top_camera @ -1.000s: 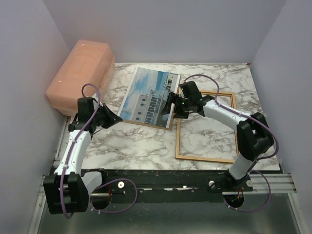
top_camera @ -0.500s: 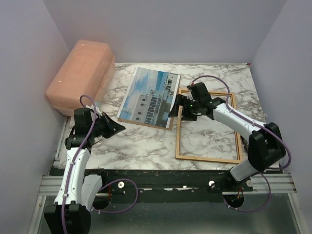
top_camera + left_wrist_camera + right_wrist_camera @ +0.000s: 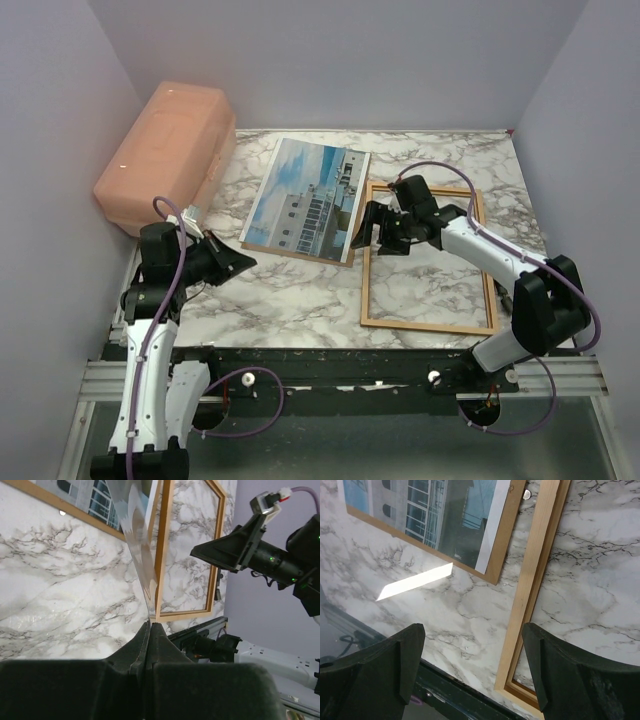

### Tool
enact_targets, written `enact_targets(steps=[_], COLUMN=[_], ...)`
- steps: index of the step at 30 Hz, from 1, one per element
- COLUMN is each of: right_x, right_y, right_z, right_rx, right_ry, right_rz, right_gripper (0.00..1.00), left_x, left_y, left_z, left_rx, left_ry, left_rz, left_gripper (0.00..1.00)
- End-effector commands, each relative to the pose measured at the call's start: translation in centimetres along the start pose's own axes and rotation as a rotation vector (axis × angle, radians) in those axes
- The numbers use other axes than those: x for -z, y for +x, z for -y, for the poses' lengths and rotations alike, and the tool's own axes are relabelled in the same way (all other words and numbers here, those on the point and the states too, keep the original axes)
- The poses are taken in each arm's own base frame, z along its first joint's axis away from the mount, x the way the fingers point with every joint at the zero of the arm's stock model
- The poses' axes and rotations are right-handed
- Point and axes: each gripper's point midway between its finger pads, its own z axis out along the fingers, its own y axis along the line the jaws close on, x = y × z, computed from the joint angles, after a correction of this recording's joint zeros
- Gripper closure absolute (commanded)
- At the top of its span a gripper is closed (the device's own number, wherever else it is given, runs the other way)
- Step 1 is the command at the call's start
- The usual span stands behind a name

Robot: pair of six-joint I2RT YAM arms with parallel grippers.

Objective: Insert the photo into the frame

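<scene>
Photo (image 3: 305,198) just left of frame (image 3: 365,285)

Bench (image 3: 300,290): white marble pattern, grey veining. Pink box (image 3: 165,150) is set at the far left corner, against the left wall. Brown backing board (image 3: 300,252) is laid flat left of centre, slightly skewed, with the photo (image 3: 305,190) carried on it. Frame (image 3: 425,325) is laid flat just right of the board; contact between them cannot be told. Bare marble is seen through the frame's opening.

Seen from the right wrist, the photo (image 3: 445,515) runs off the top edge and most of the frame (image 3: 532,590) off the right.
</scene>
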Motion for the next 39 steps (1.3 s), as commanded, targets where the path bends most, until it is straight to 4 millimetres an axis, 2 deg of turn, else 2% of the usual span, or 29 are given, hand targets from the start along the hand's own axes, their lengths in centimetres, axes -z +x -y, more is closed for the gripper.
enact_targets(steps=[1,4,10,12,19,22,24,25,28,31,34,39], right_x=[0.8,0.7,0.9,0.9,0.4,0.2,0.1,0.0,-0.3,-0.5,-0.8,-1.5], right_y=[0.8,1.0,1.1,1.3,3.3,4.2,4.7,4.9,5.4,5.9,6.0,6.1], right_z=[0.1,0.2,0.1,0.2,-0.3,-0.3,-0.2,-0.1,-0.3,-0.6,-0.8,-1.6], right_rx=[0.008,0.000,-0.017,-0.021,-0.020,-0.033,-0.036,-0.037,-0.028,-0.013,-0.002,0.028], right_ry=[-0.013,-0.020,-0.053,-0.058,-0.132,-0.156,-0.161,-0.162,-0.164,-0.159,-0.154,-0.157], right_rz=[-0.021,-0.031,-0.046,-0.054,-0.134,-0.160,-0.173,-0.177,-0.193,-0.205,-0.205,-0.215], right_gripper=[0.13,0.13,0.13,0.13,0.13,0.14,0.14,0.14,0.14,0.14,0.14,0.14], left_x=[1.8,2.4,2.7,2.7,3.1,3.3,3.5,3.5,3.8,4.3,4.5,2.6], left_y=[-0.5,-0.7,0.9,1.5,3.5,4.4,4.9,5.0,5.4,5.5,5.3,5.5], left_z=[3.3,3.7,4.8,4.6,0.6,-1.8,-3.6,-4.5,-7.1,-9.4,-10.9,-10.0], left_rx=[-0.043,-0.061,-0.019,-0.011,-0.004,0.002,0.003,0.001,0.011,0.011,0.001,0.024], left_ry=[0.063,0.050,0.151,0.157,0.006,-0.090,-0.170,-0.206,-0.320,-0.433,-0.503,-0.400], left_rz=[0.003,0.006,-0.034,-0.041,-0.017,-0.006,-0.005,-0.003,0.004,0.015,0.032,-0.003], left_gripper=[1.00,1.00,1.00,1.00,1.00,1.00,0.93,0.87,0.52,0.26,0.17,0.17])
